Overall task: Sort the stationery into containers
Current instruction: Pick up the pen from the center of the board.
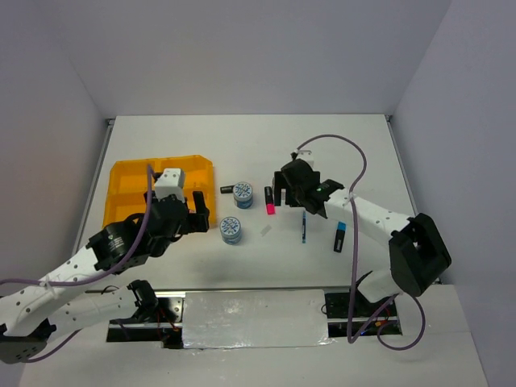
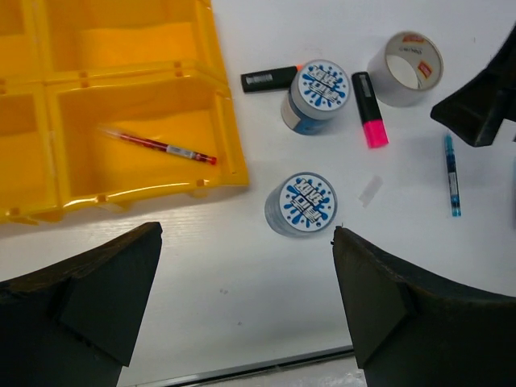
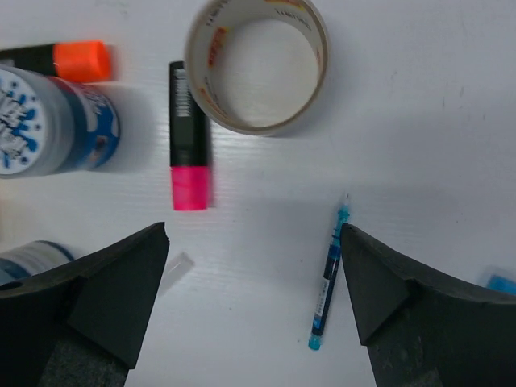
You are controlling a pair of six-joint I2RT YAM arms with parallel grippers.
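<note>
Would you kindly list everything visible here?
tray: one, yellow-orange, left side.
red pen: one, red, inside tray.
jars: two, blue-white, right of tray.
orange-capped marker: one, black, beside farther jar.
highlighter: one, pink, between jar and ring.
tape ring: one, grey-white, centre.
blue pen: one, blue, right of highlighter.
blue-capped marker: one, black, right of blue pen.
clear scrap: one, beside nearer jar.
left end effector: one, black, open, near jars.
right end effector: one, black, open, above ring.

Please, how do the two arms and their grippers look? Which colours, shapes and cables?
The left arm and right arm have white links and black joints. A purple cable runs along each. The gripper fingers are black, matte wedges.
</note>
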